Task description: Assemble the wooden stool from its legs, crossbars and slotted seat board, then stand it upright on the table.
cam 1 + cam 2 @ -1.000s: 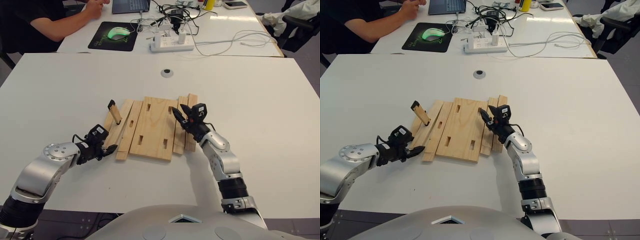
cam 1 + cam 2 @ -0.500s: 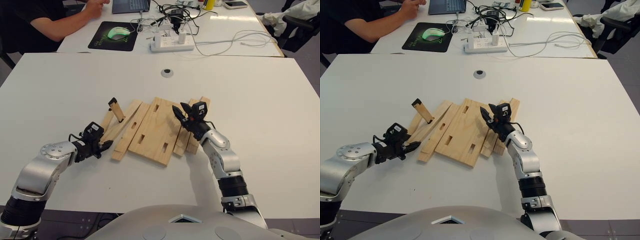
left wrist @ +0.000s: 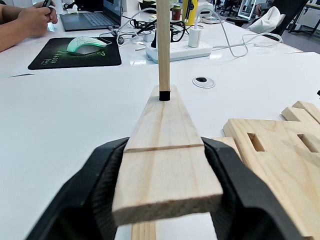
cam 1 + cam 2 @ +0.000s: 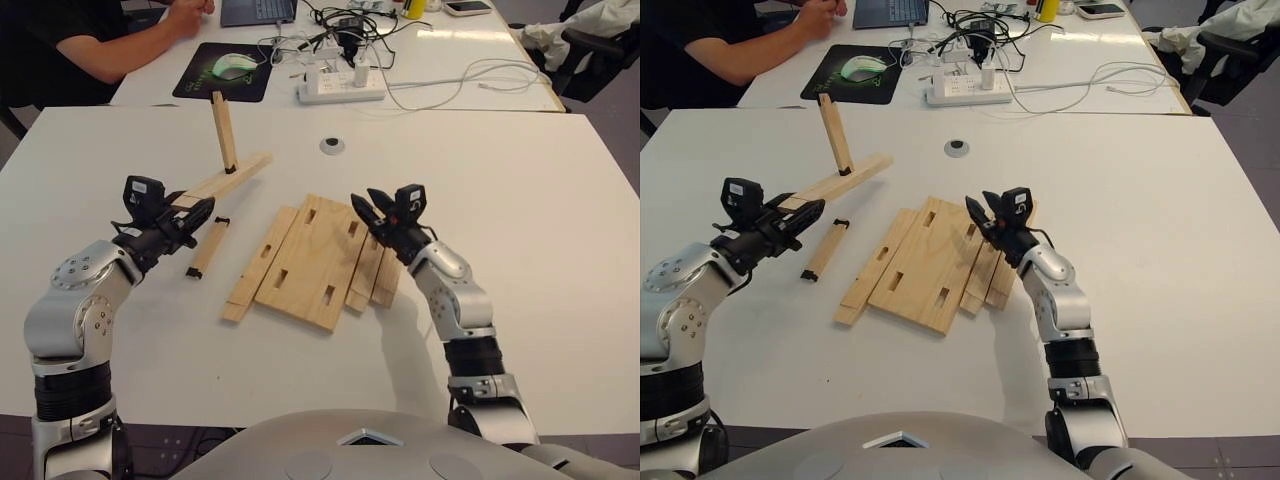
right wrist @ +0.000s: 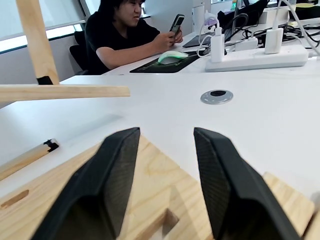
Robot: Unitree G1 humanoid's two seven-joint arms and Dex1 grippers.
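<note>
I take this for an early joining step — one crossbar is seated in one leg and the rest lies unassembled. My left gripper (image 4: 192, 213) is clamped on the near end of a flat leg (image 4: 228, 178), holding it in the air over the left part of the table (image 4: 520, 200). A crossbar (image 4: 224, 130) stands up from a slot near the leg's middle. My right gripper (image 4: 366, 204) has its fingers spread and holds nothing — it hovers just above the far right corner of the seat board (image 4: 310, 265), which lies flat. A second crossbar (image 4: 208, 248) lies loose on the table, below the held leg and left of the board. Another leg (image 4: 255, 268) lies along the board's left edge, and two more legs (image 4: 378, 282) are tucked at its right edge. Next, I think, the held pair needs a mate: the right gripper must take a leg, and the crossbar's free end must meet its slot squarely
</note>
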